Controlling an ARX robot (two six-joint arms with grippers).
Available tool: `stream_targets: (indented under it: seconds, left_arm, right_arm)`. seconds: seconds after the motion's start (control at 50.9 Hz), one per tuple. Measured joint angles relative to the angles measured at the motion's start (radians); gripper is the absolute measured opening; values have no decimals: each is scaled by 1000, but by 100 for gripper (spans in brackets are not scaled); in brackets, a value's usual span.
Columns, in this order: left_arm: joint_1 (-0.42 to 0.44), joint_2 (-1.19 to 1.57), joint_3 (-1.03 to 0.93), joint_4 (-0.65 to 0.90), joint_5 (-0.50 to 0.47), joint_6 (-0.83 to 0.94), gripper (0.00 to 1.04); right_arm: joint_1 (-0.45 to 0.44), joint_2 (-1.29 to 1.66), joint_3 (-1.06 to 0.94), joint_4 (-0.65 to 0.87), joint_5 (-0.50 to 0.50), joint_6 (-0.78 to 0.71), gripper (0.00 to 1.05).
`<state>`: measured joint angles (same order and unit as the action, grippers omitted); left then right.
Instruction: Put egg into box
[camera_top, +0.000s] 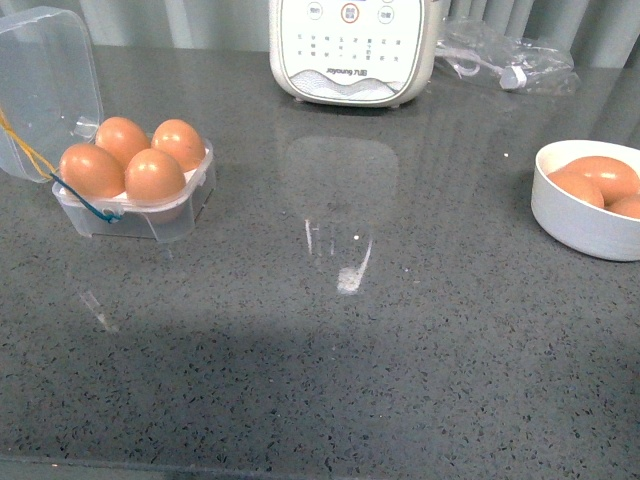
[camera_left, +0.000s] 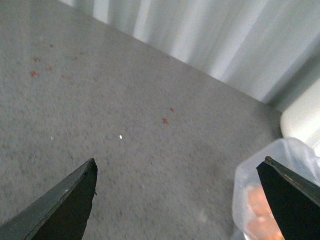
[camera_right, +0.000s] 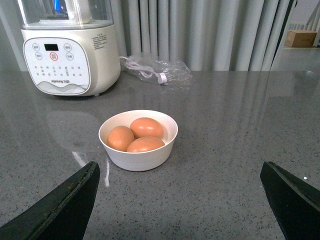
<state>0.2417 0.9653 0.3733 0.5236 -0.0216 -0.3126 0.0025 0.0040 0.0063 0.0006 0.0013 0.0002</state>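
Note:
The clear plastic box (camera_top: 190, 205) stands at the left of the grey counter with its lid (camera_top: 45, 85) swung open, and all its cups hold brown eggs (camera_top: 155, 175). In the left wrist view the box (camera_left: 260, 185) shows blurred beside one finger of my open left gripper (camera_left: 180, 167), which has only bare counter between its fingers. My right gripper (camera_right: 180, 172) is open over the counter, short of the white bowl (camera_right: 139, 157) that holds three brown eggs (camera_right: 146, 127). Neither gripper appears in the front view.
The bowl (camera_top: 585, 228) sits at the right edge of the front view. A white kitchen appliance (camera_top: 352, 48) stands at the back centre, with a clear bag holding a cable (camera_top: 505, 55) to its right. A curtain hangs behind.

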Motion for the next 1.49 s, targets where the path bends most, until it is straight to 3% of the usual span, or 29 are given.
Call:
stream_targets:
  seconds: [0.157, 0.255, 0.452, 0.865, 0.983, 1.101, 1.16, 1.356, 1.415, 1.494]
  left_arm:
    - [-1, 274, 113, 197, -85, 142, 98]
    - [2, 420, 200, 186, -108, 172, 98]
    - [-56, 518, 298, 23, -29, 167, 98]
    - [-257, 450, 266, -45, 134, 123, 98]
    - [-251, 411, 253, -43, 139, 92, 98]
    - [-169, 266, 200, -95, 211, -33, 98]
    - [-146, 188, 166, -134, 203, -48, 98]
    - [-139, 147, 154, -138, 203, -63, 98]
    - [-152, 148, 93, 24, 123, 39, 87]
    - [-161, 115, 2, 167, 95, 184, 71]
  right_arm:
    - [0, 0, 0, 0, 0, 0, 97]
    - [0, 0, 0, 0, 0, 0, 97]
    - [0, 0, 0, 0, 0, 0, 97]
    - [0, 0, 0, 0, 0, 0, 97]
    - [0, 0, 0, 0, 0, 0, 97]
    - [0, 0, 0, 0, 0, 0, 97]
    - [0, 0, 0, 0, 0, 0, 97]
    - [0, 0, 0, 0, 0, 0, 97]
    - [0, 0, 0, 0, 0, 0, 97]
    - [0, 0, 0, 0, 0, 0, 97]
